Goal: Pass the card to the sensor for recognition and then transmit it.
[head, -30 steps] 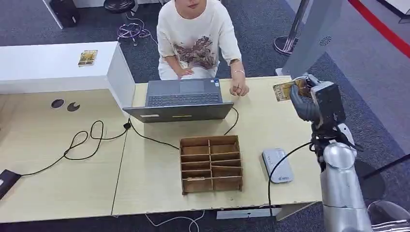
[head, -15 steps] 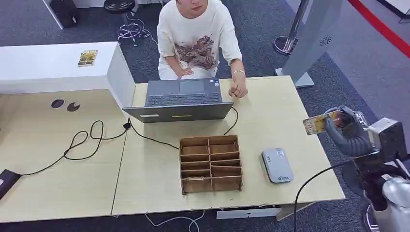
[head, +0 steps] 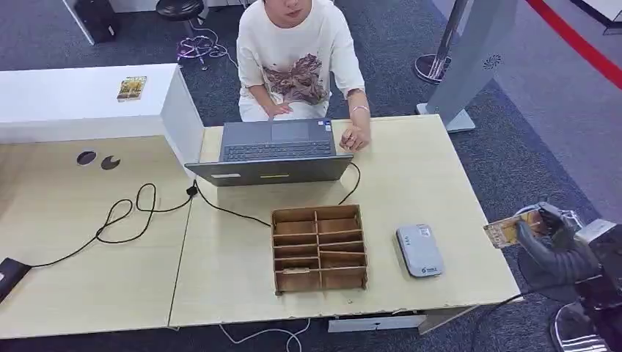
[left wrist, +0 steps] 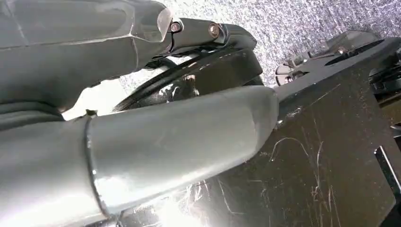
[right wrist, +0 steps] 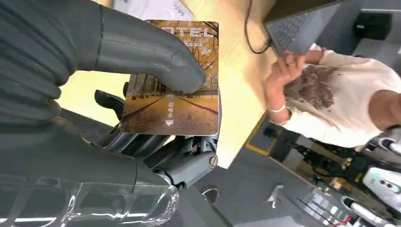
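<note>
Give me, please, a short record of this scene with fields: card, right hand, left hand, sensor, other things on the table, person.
card: a hotel key card with an autumn road picture, held off the table's right edge
right hand: right hand grips the card, thumb on its face, fingers behind it
left hand: left hand seen close up; open and holding nothing
sensor: grey card reader lying on the table, apart from the card
other things: wooden organizer, laptop, black cable
person: person seated behind the laptop, one hand resting on the table
</note>
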`<state>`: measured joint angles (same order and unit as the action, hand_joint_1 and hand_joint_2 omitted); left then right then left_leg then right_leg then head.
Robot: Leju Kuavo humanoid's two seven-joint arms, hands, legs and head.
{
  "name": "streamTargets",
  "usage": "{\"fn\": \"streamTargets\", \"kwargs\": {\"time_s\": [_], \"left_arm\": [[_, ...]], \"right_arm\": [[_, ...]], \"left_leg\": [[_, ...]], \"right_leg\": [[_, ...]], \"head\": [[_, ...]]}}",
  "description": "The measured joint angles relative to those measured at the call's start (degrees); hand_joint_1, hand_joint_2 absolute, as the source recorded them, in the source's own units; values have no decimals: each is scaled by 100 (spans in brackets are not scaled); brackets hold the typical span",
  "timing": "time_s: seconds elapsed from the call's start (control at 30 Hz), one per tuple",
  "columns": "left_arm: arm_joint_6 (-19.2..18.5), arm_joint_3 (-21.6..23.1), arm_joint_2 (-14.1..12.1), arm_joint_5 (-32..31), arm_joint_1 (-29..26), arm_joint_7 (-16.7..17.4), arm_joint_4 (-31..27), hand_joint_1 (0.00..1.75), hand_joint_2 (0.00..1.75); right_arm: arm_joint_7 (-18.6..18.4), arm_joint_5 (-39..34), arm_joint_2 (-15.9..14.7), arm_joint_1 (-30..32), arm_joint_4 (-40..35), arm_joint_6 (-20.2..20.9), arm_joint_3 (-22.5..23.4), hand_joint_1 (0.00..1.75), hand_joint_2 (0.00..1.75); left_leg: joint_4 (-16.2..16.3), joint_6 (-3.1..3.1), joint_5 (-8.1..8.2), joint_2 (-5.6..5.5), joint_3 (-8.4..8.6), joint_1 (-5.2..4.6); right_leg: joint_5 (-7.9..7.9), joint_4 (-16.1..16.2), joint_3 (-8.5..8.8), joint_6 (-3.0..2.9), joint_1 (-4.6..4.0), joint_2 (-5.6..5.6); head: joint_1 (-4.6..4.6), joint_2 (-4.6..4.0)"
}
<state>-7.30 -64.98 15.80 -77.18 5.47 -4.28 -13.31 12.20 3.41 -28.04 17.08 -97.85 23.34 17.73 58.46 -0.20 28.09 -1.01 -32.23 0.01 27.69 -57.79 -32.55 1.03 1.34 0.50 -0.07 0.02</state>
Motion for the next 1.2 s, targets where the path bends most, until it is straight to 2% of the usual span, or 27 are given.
{"fn": "streamTargets", "kwargs": {"time_s": [0.23, 0.43, 0.77, 1.2], "left_arm": [[-2, 0, 2, -57, 5, 17, 0, 0, 0], [-11, 0, 4, -111, 13, 39, 0, 0, 0], [-15, 0, 4, -153, 23, 57, 0, 0, 0], [-22, 0, 4, -199, 32, 72, 0, 0, 0]], "right_arm": [[-142, 380, 15, 18, 293, -110, -228, 175, 175], [-85, 605, 41, -286, 710, -439, -867, 175, 175], [-68, 625, 186, -825, 1326, -673, -1776, 175, 175], [-68, 562, 341, -1210, 1764, -750, -2295, 175, 175]], "left_leg": [[0, 0, 0, 0, -1, 0], [0, 0, -1, 2, 0, 0], [0, -1, -1, 1, 0, 0], [0, -1, -1, 0, -2, 0]], "right_leg": [[0, -1, 1, 0, 0, 1], [-1, -2, 1, 0, 0, -1], [-1, -3, 1, -1, 0, 1], [-1, -3, 1, -1, 0, 1]], "head": [[2, 0], [0, 0], [0, 0], [2, -2]]}}
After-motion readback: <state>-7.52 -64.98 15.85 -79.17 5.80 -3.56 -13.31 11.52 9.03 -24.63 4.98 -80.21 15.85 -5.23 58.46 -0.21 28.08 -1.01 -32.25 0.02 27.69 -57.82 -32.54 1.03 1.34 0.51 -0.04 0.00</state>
